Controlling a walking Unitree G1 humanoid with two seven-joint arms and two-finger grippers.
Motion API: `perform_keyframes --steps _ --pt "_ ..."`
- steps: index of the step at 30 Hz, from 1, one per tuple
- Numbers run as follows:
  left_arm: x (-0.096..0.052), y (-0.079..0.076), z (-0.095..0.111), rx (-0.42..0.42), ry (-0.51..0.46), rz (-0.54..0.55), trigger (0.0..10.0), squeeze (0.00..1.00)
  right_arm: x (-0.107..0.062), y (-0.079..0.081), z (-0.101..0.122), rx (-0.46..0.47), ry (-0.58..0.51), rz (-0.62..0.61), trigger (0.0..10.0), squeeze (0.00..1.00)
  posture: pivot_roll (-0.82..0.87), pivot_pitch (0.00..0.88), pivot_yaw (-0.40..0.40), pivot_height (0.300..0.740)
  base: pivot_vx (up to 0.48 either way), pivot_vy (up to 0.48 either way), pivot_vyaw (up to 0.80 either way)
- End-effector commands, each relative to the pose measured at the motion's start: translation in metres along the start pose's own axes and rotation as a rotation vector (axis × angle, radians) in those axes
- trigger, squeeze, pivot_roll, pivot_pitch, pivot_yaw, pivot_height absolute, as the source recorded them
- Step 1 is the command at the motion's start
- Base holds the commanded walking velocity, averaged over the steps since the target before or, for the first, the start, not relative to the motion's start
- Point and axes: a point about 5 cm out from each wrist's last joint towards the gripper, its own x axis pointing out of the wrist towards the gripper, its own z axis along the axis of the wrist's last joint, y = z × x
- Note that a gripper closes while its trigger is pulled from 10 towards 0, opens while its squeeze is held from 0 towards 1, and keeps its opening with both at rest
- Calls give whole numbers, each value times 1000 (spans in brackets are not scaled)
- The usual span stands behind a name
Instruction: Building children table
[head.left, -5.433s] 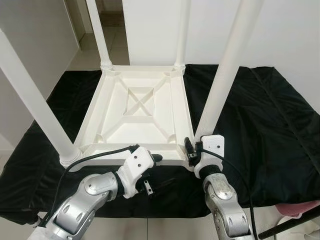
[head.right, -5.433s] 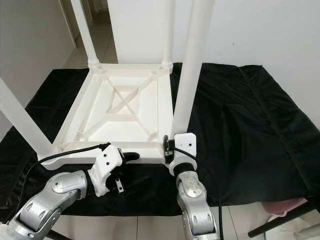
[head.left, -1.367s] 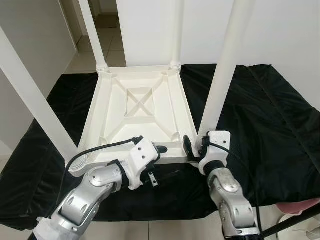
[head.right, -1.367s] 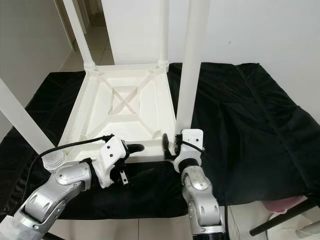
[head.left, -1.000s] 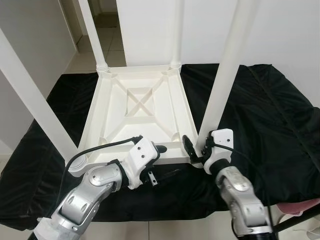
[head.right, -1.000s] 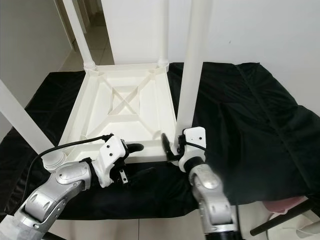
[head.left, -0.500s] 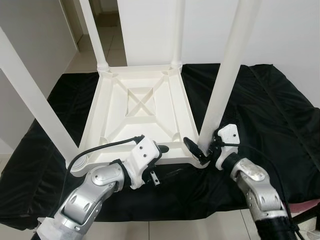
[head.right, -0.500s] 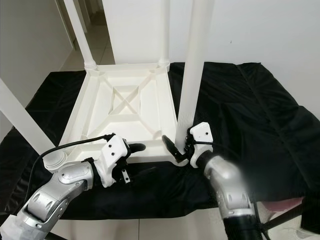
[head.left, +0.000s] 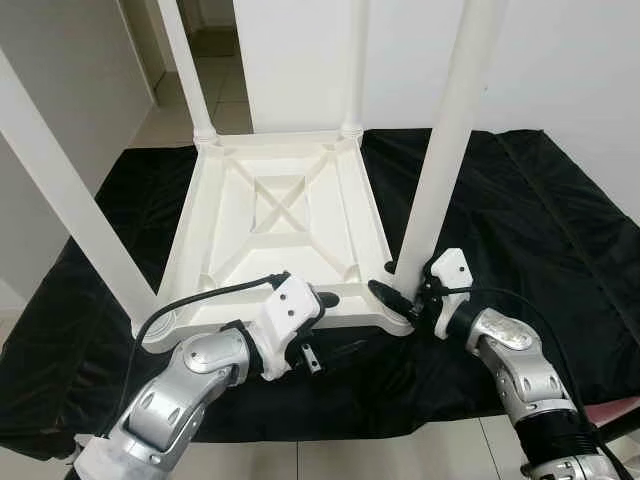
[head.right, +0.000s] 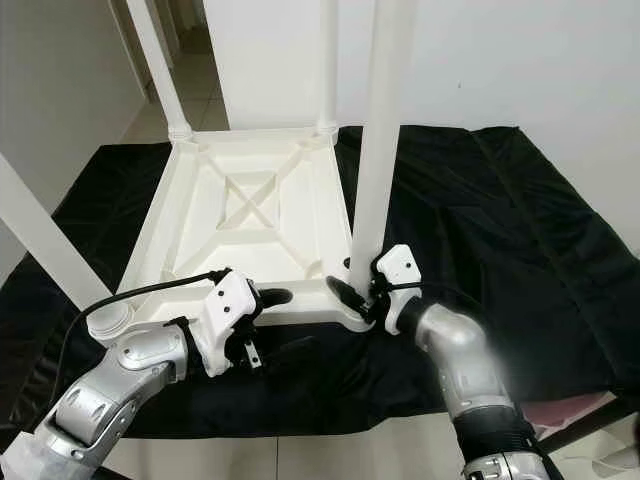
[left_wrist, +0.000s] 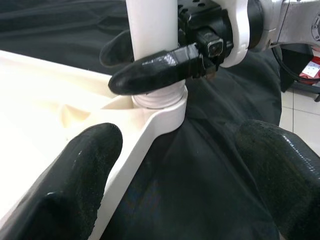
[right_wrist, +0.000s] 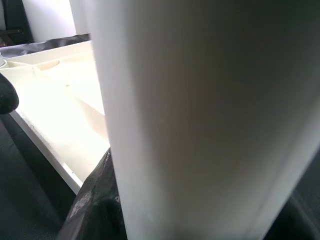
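The upturned white children's table (head.left: 280, 225) lies on the black-draped desk (head.left: 540, 230), its near-right leg (head.left: 440, 150) at four o'clock clasped at the base by the right hand (head.left: 405, 297), likely being seated, while the left hand (head.left: 318, 325) at six o'clock stands unclenched astride the frame; next, probably twist or press it home.

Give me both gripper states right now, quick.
Left gripper: open, holding nothing, at the tabletop's near edge.
Right gripper: shut on the near-right leg, low by its socket.

Bright, even light; head views sharp; right wrist close-up blurred
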Motion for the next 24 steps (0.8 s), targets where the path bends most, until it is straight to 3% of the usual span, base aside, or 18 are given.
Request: perform_keyframes --steps 1,3,4,5,14,24 --pt "-2 -2 -1 0 10 -14 10000 0 -2 3 -11 17 49 11 0 0 -53 29 51 740 0 0 0" --pt "-2 -3 -2 -3 11 -18 10000 0 -3 4 -12 26 48 2 0 0 -65 30 58 740 0 0 0" --pt "-2 -4 -2 -4 12 -21 10000 0 -4 5 -12 31 47 -11 2627 0 -65 30 58 740 0 0 0" --pt "-2 -5 -3 -5 14 -24 10000 0 -4 5 -13 41 42 -19 10000 0 -67 30 57 740 0 0 0" --pt "-1 -7 -5 -10 17 -34 10000 0 -5 15 -3 117 -25 -135 10000 0 -83 29 58 740 0 0 0" --pt "1 -7 -7 -21 16 -32 10000 0 4 36 -3 182 -10 -440 10000 0 -93 19 52 740 0 0 0"
